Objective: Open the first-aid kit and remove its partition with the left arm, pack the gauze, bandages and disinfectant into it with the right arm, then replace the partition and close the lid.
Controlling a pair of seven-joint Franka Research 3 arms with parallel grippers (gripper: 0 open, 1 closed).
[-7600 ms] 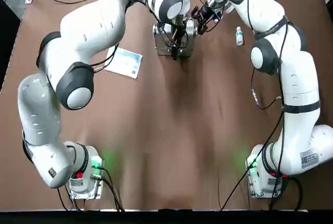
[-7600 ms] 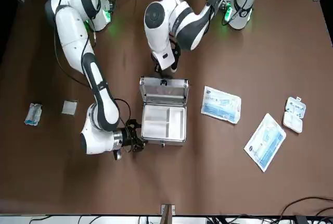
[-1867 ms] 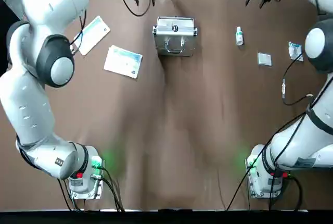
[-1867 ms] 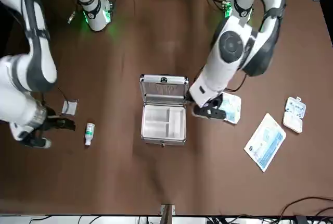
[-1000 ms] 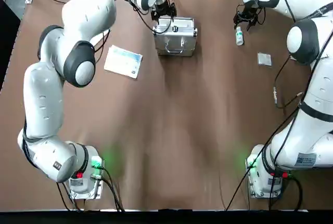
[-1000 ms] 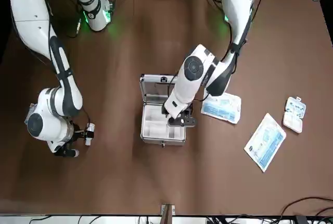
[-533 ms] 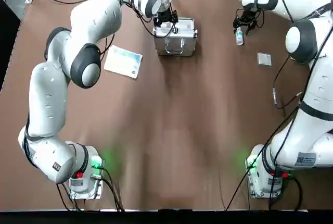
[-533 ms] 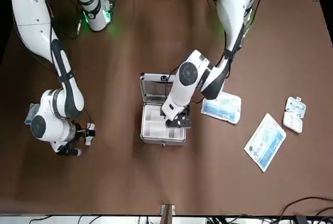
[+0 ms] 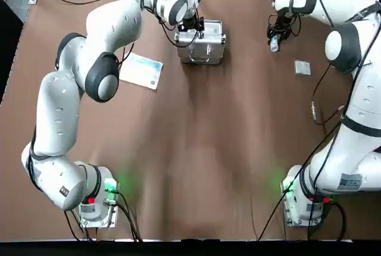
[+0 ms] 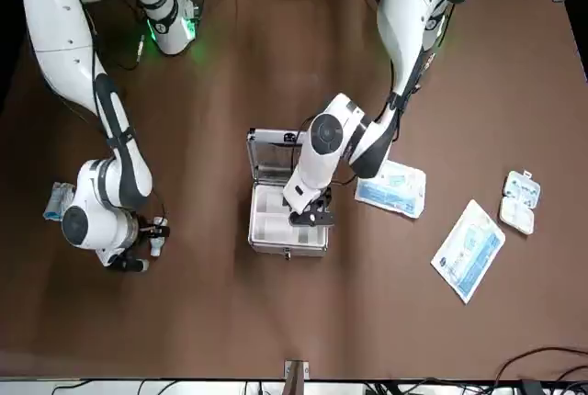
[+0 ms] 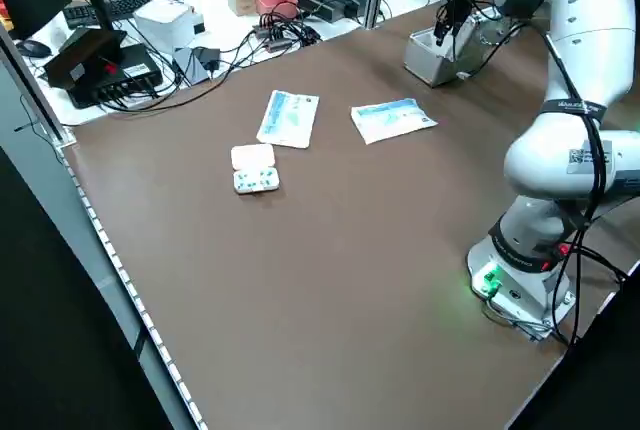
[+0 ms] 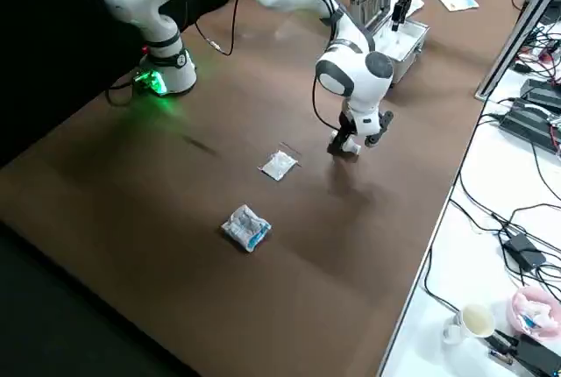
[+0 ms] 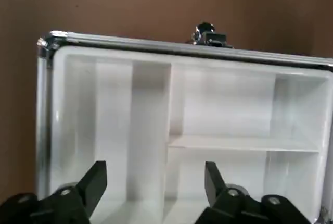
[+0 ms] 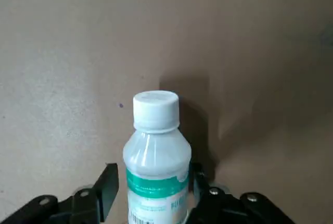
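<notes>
Two robot arms at work on a brown tabletop (image 10: 276,321) with an open first-aid kit (image 10: 289,202).

The left gripper (image 13: 156,182) hangs over the open kit, fingers (image 13: 96,179) spread apart and empty above the partition (image 13: 208,125), which sits inside the case with its lid raised. The right gripper (image 14: 153,182), well to the side, has its fingers (image 14: 109,182) open on either side of the disinfectant (image 14: 156,161) bottle lying on its side, not visibly clamping it. Flat white packets (image 10: 390,186) and a small pill box (image 10: 519,202) lie beyond the kit.
</notes>
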